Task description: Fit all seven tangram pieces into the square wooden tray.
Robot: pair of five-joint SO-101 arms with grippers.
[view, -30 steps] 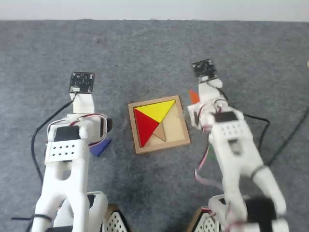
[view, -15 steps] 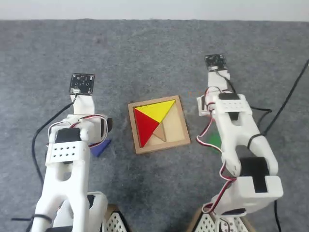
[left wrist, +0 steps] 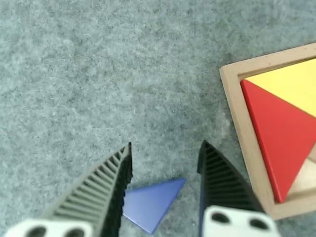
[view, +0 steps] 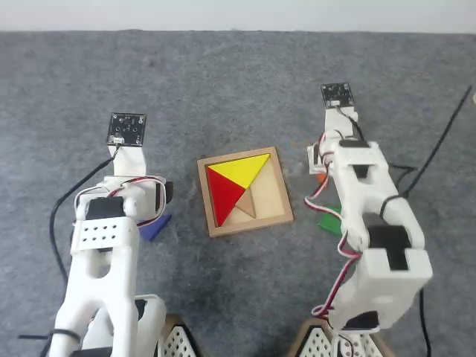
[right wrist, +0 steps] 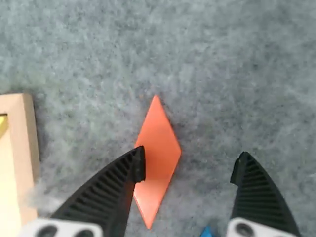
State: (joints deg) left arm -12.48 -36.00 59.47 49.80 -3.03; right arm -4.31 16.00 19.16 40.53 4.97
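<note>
Since one second earlier the right arm has swung off the tray's near edge and straightened, so that it now lies over most of the orange piece; the left arm and the tray's contents are unchanged.

Right gripper (right wrist: 190, 165): jaws spread wide, holding nothing. The orange piece (right wrist: 157, 148), a slim parallelogram flat on the grey carpet, lies between the jaws but off centre, toward the finger on the tray side; that finger's tip overlaps the piece's edge in the right wrist view, and contact cannot be confirmed. The long axis of the piece runs roughly along the fingers and away from the wrist, so a closure would probably bear on its narrow width. Judged from this, the gripper needs a small shift toward the tray to centre the piece before it closes.

Left gripper (left wrist: 165, 150): jaws likewise spread and empty, above the carpet. A blue triangle (left wrist: 148, 203) lies flat between the fingers, back toward the wrist, with the tray's rim just beyond one finger.

Square wooden tray (view: 203, 197): set between the two arms, slightly rotated. It holds a yellow triangle (view: 242, 169) along its far side and a red triangle (view: 223, 193) along the side nearer the left arm, the two touching along one edge. A small tan triangle (view: 247, 202) sits against the red one; whether it is a piece or bare floor cannot be told. The rest of the floor is open. A green piece (view: 329, 221) lies on the carpet beside the right arm, apart from the tray.
</note>
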